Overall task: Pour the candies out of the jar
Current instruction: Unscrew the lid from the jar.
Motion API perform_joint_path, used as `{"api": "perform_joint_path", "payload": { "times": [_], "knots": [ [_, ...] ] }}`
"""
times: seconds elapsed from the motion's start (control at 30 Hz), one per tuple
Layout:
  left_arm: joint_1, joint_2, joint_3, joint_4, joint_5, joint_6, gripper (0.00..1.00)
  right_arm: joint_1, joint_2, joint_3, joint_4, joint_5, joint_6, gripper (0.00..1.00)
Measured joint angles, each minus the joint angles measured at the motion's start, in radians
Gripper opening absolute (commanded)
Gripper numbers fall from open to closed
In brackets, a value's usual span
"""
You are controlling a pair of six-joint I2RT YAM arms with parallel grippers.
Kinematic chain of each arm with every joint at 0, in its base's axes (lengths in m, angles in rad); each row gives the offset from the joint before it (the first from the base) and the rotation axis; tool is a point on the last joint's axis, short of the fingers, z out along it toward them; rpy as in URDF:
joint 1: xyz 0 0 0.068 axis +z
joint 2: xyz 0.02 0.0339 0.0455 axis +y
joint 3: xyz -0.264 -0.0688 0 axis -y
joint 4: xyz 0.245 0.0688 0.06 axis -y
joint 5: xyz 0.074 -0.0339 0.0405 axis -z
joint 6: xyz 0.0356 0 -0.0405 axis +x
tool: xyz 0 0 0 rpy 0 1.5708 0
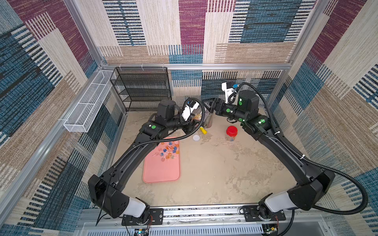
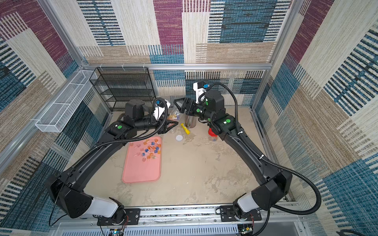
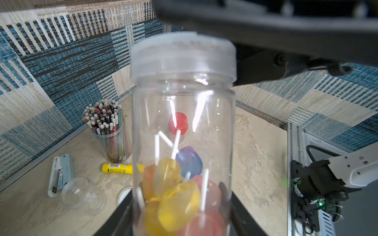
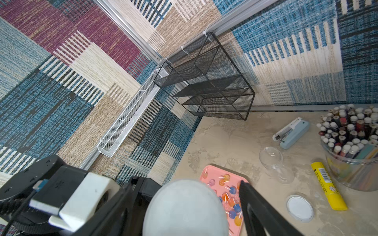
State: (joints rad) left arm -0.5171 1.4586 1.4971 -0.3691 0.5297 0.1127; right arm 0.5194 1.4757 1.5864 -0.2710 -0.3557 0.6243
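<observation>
Jar (image 3: 184,122) held beyond pink tray (image 1: 161,171), lid (image 4: 185,208) on, candies (image 3: 176,196) inside | left tool (image 3: 181,204) clamped on jar | right tool (image 4: 187,181) spread astride lid, not gripping | step: uncapping | next: pinch lid, twist off

The candies (image 1: 168,151) lie on the far half of the tray (image 1: 161,172), and a jar (image 3: 184,122) holding more hangs above the table behind the tray's far edge. Off its far right corner lies a loose lid (image 1: 196,138), behind that a glue stick (image 1: 203,130), then a cup of pencils (image 3: 110,130); a second jar (image 1: 231,132) stands well to the tray's right. Behind the tray lie an empty jar (image 4: 275,163) and a stapler (image 4: 291,132), and farther back a mesh rack (image 1: 143,90) stands at the wall.
</observation>
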Motion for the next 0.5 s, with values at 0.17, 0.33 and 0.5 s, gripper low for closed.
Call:
{"api": "perform_joint_path", "payload": {
  "times": [0.17, 0.33, 0.5],
  "knots": [
    [-0.002, 0.000, 0.000, 0.007, -0.002, 0.000, 0.00, 0.008, 0.007, 0.000, 0.000, 0.000, 0.003, 0.74],
    [-0.002, -0.001, 0.000, 0.007, -0.003, 0.000, 0.00, 0.010, 0.008, 0.000, 0.000, 0.000, 0.003, 0.57],
    [-0.001, -0.002, 0.000, 0.019, 0.010, -0.002, 0.00, 0.010, 0.002, 0.000, 0.002, -0.013, -0.013, 0.47]
  ]
}}
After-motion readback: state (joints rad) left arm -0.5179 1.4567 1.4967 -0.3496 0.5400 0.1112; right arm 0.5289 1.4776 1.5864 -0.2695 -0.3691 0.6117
